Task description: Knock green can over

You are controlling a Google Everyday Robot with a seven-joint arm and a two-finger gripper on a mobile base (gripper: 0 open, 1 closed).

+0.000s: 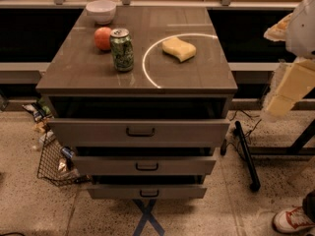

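Observation:
The green can stands upright on the left part of the brown cabinet top, dark green with pale markings and a silver rim. A round orange fruit touches or nearly touches it at its back left. A yellow sponge lies to its right, inside a bright arc of light. My gripper hangs at the far right of the view, beyond the cabinet's right edge and higher than its top, well away from the can.
A white bowl sits at the back left of the top. Three drawers stick out below the front edge. A wire basket stands on the floor at the left. A black stand leg and a shoe are at the right.

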